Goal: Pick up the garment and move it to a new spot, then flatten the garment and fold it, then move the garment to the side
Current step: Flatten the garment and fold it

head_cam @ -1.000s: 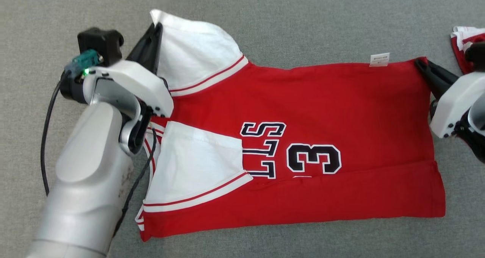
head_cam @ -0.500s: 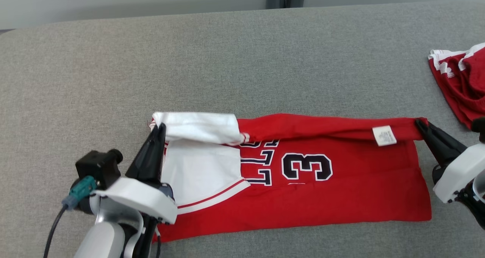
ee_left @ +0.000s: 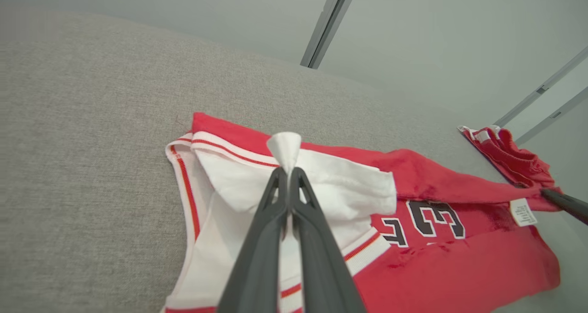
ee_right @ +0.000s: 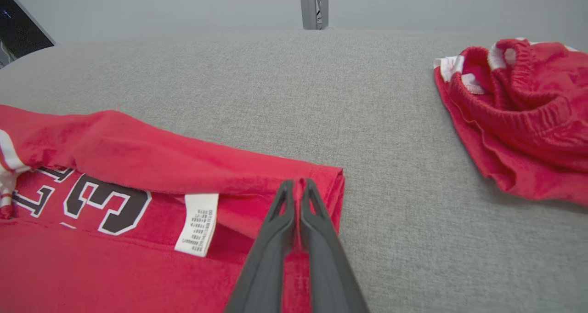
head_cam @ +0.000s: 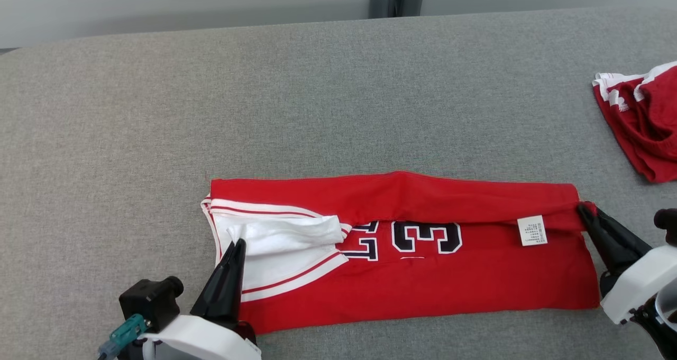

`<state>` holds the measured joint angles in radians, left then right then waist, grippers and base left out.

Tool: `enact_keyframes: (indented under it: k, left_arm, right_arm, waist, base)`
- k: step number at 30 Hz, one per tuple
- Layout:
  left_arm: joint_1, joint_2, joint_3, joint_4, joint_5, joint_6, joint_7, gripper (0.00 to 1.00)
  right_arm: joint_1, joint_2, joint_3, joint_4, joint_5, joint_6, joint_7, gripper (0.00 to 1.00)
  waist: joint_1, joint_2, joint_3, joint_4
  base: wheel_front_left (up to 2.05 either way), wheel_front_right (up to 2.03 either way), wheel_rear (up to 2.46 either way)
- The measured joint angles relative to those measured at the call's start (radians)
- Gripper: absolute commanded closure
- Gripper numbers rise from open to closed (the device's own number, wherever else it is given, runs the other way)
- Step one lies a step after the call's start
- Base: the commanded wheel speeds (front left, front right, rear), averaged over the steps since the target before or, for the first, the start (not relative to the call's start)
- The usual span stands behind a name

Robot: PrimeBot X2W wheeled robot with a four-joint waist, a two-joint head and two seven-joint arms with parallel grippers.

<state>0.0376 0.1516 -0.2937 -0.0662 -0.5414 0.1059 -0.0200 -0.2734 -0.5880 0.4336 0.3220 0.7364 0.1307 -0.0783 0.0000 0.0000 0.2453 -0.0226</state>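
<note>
Grey surface [head_cam: 317, 95]: two garments [head_cam: 423, 286] [head_cam: 645, 127], two grippers [head_cam: 239, 243] [head_cam: 583, 208]

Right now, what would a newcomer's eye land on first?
The red jersey lies half-folded across the near middle of the grey surface, its turned-over edge pinched at each end by the left jaws and right jaws. A second red garment sits bunched at the far right.

**Materials and finishes**

Garment [head_cam: 423, 280]: soft red cloth, matt, with white cloth panels and flat black lettering.
Label [head_cam: 532, 230]: thin white tag with fine print.
Worktop [head_cam: 317, 111]: grey woven covering, coarse and matt.
Left gripper [ee_left: 288, 173] and right gripper [ee_right: 297, 184]: dark, smooth, matt plastic.
Other red garment [ee_right: 519, 120]: fleecy matt cloth with a gathered elastic band.
</note>
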Motion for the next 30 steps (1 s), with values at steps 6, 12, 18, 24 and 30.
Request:
enact_keyframes:
  k: [6, 12, 18, 24, 30]
  left_arm:
    - [0.062, 0.008, 0.016, -0.039, -0.026, -0.009, -0.021, 0.0]
    - [0.115, 0.029, 0.045, -0.139, -0.019, 0.024, -0.036, 0.0]
    - [0.091, 0.028, 0.034, -0.159, 0.003, 0.032, -0.043, 0.0]
    - [0.035, 0.0, 0.006, -0.086, 0.022, 0.026, -0.082, 0.0]
    - [0.018, -0.027, -0.022, 0.003, 0.038, 0.015, -0.131, 0.0]
  right_arm:
    - [0.099, 0.029, -0.058, -0.032, -0.038, 0.0, -0.025, 0.0]
    - [0.197, 0.053, -0.134, -0.081, -0.057, 0.0, -0.028, 0.0]
    - [0.247, 0.08, -0.236, -0.139, -0.073, 0.0, -0.017, 0.0]
    - [0.211, 0.152, -0.316, -0.133, -0.122, 0.0, 0.032, 0.0]
    - [0.108, 0.23, -0.365, 0.002, -0.173, 0.0, 0.107, 0.0]
  waist:
    - [0.0, 0.0, -0.012, -0.003]
    - [0.0, 0.0, -0.022, -0.011]
    - [0.0, 0.0, -0.038, -0.022]
    - [0.0, 0.0, -0.06, -0.028]
    - [0.0, 0.0, -0.081, -0.011]
  base:
    - [0.0, 0.0, 0.0]
    - [0.0, 0.0, 0.0]
    - [0.0, 0.0, 0.0]
    - [0.0, 0.0, 0.0]
    - [0.0, 0.0, 0.0]
